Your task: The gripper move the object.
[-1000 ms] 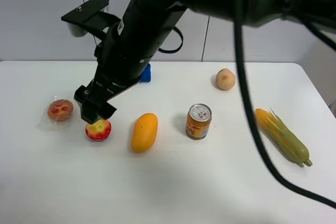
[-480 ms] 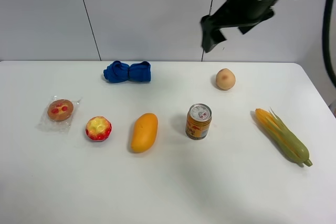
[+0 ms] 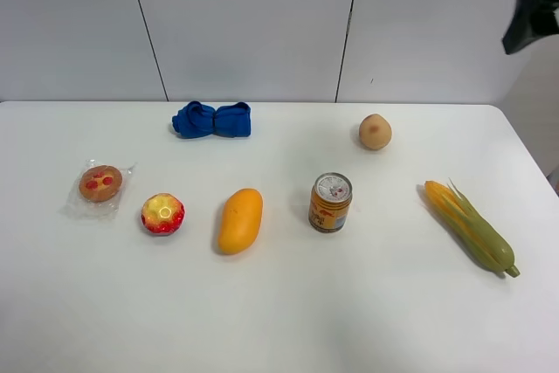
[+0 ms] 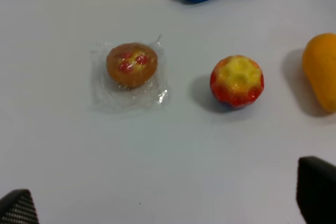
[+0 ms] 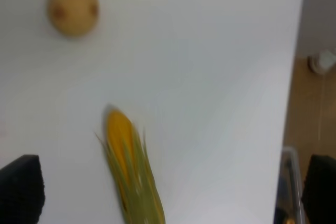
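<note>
The object, a small round red toy fruit with a yellow dimpled top [image 3: 163, 214], rests on the white table [image 3: 288, 321] at the left, between a wrapped pastry and a mango. It also shows in the left wrist view [image 4: 237, 81], free and untouched. My left gripper [image 4: 168, 203] is open and empty, well short of the fruit; only its fingertips [image 4: 316, 192] show. My right gripper [image 5: 170, 190] is open and empty above the table's right side. In the exterior view only a black arm end [image 3: 531, 15] shows at the top right corner.
A wrapped pastry [image 3: 100, 183], orange mango [image 3: 240, 220], drink can [image 3: 331, 202], tan-peach fruit [image 3: 375, 132], blue cloth [image 3: 212, 119] and corn cob [image 3: 469, 225] lie on the table. The corn [image 5: 131, 171] and the table's right edge [image 5: 294, 77] show under the right wrist.
The black arm that hung just over the red fruit has swung up and away to the top right corner. The fruit stays on the table.
</note>
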You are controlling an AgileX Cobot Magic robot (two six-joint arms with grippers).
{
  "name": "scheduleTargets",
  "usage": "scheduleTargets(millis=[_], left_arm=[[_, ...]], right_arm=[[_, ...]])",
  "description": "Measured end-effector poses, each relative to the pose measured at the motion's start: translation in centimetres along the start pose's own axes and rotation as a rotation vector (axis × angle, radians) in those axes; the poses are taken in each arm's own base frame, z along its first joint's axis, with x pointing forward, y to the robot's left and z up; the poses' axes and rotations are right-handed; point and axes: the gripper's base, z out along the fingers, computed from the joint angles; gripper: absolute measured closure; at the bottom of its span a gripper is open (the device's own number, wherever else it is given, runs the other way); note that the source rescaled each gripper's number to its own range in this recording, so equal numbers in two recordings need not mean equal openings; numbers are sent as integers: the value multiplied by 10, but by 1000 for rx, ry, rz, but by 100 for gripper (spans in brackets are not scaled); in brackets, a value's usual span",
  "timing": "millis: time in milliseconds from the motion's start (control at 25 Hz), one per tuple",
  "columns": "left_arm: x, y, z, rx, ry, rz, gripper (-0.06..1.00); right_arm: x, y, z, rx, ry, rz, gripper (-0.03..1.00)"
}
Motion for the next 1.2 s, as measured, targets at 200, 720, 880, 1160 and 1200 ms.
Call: scheduleTargets(millis=[200,720,880,1160,1200], left_arm=[[0,0,0,0,0,0,-6],[0,0,0,0,0,0,-6],[0,0,0,0,0,0,-6],[0,0,0,0,0,0,-6],[0,0,0,0,0,0,-6]], right_arm=[[73,2,-39,43,-28,60,-3],[256,50,-73,131,-499,127,-3],[279,59,-57,105,-529,144,-3],[292,64,-43,76,-492,161,-3],[292,64,-43,75,-492,163,-3]])
